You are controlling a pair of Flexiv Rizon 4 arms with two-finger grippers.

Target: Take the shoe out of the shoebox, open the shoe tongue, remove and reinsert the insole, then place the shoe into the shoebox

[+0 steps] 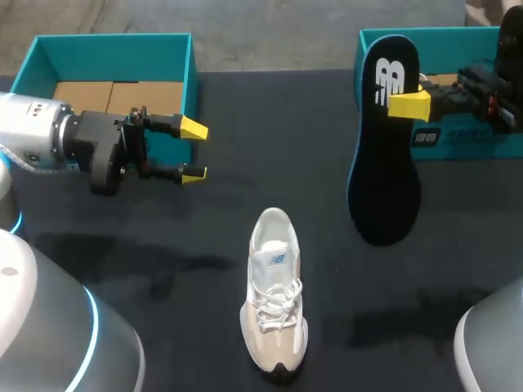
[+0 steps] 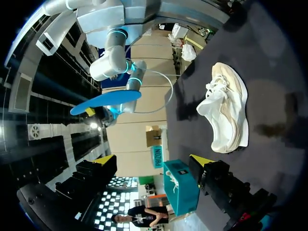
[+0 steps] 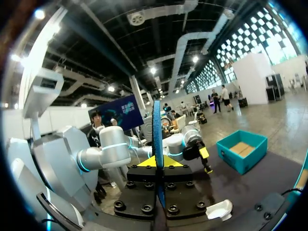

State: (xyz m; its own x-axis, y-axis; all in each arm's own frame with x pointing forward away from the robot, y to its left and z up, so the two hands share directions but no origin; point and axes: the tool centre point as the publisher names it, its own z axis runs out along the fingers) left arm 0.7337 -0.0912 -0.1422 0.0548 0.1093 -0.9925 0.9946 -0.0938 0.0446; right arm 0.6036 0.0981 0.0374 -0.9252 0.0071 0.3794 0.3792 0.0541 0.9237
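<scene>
Pinched near one end by the right tool [image 1: 406,104] at upper right, the black blue-backed foam insole [image 1: 384,180] may swing past the white laced shoe [image 1: 274,302], unheld at lower centre while the left tool [image 1: 194,151] gapes empty.

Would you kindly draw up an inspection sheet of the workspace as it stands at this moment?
surface: black table, flat.
job's things: white shoe stands on its sole mid-table; insole is out of the shoe and held in the air; left box is open with no shoe in it; right box is partly hidden behind the insole.
clutter: nothing seen.
grippers: left gripper open and empty beside the left box; right gripper shut on the insole.
cables: a pale cable loops in the air near the held insole.
surroundings: nothing seen reaching over the table.
</scene>
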